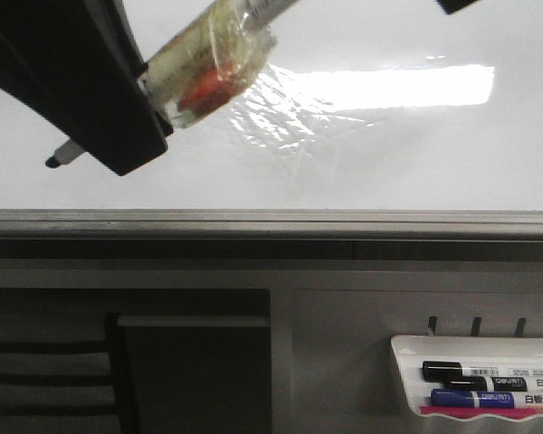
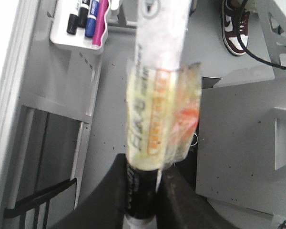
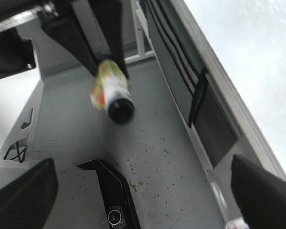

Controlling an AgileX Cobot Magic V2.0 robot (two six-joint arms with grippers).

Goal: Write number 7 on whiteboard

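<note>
Glossy white whiteboard [image 1: 362, 163] with a bright rectangular reflection fills the upper half of the front view, above its grey metal rail [image 1: 271, 221]. At upper left, the black left gripper [image 1: 131, 108] pinches a white marker wrapped in yellowish tape [image 1: 208, 68]; its dark tip [image 1: 52, 162] is well away from the board. No written 7 is visible. The right gripper [image 3: 143, 191] is spread wide. A white marker tray [image 1: 475, 375] sits at lower right.

left end effector [image 1: 118, 127] clamped (on marker) | right end effector [image 3: 143, 191] fingers spread
</note>
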